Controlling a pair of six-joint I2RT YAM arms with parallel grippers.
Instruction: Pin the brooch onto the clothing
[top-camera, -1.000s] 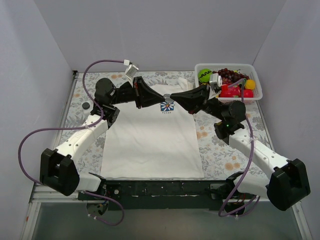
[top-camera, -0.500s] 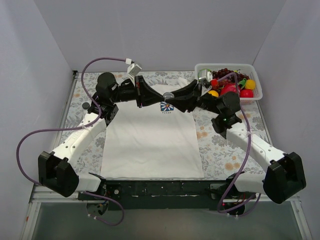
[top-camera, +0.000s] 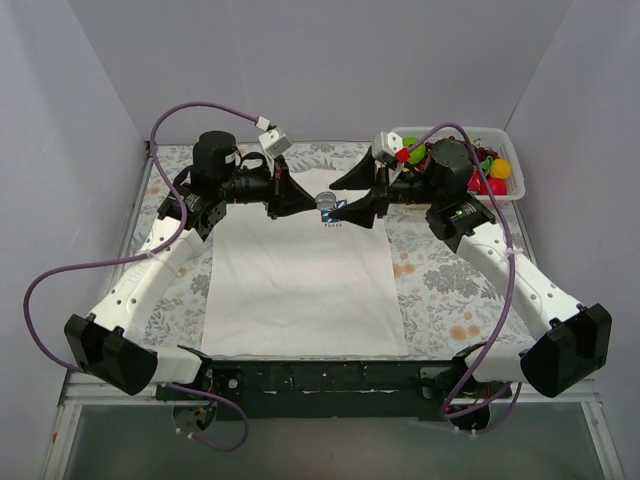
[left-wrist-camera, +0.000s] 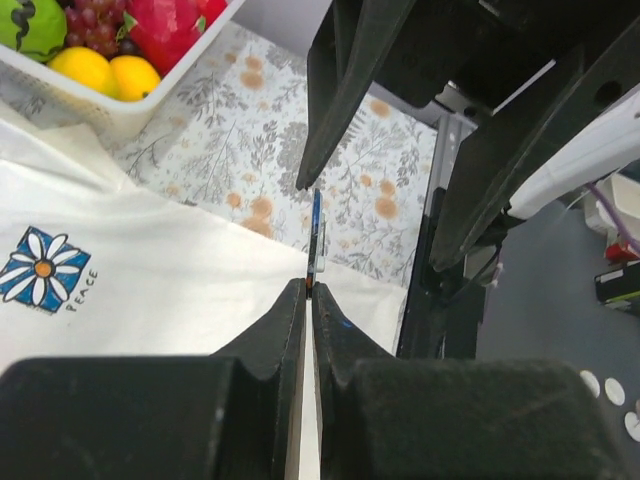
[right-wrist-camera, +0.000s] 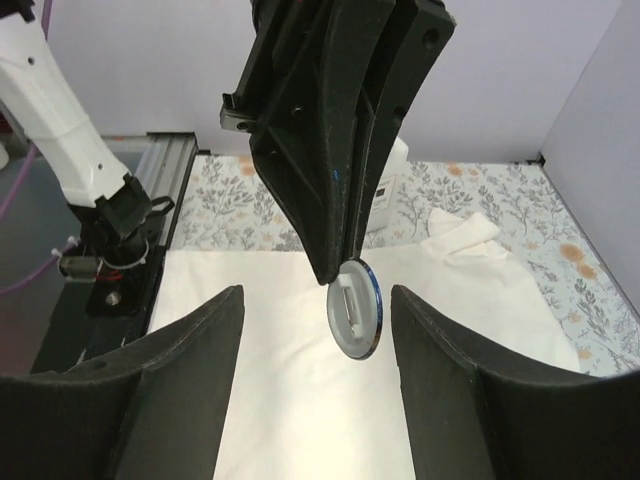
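While tight on brooch (right-wrist-camera: 355, 308), left claw (left-wrist-camera: 308, 287).

Floral tablecloth (top-camera: 440, 280) covers the table, white basket (top-camera: 512, 196) at far right holds fruit: yellow lemon (top-camera: 500, 168), red pieces (top-camera: 492, 186), dark grapes (left-wrist-camera: 95, 25), a green one (left-wrist-camera: 30, 25); plain grey walls (top-camera: 330, 60) around.

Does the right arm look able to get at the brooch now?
Probably yes: the right gripper is open, facing the brooch, which the left gripper pinches above the T-shirt; nothing blocks it.
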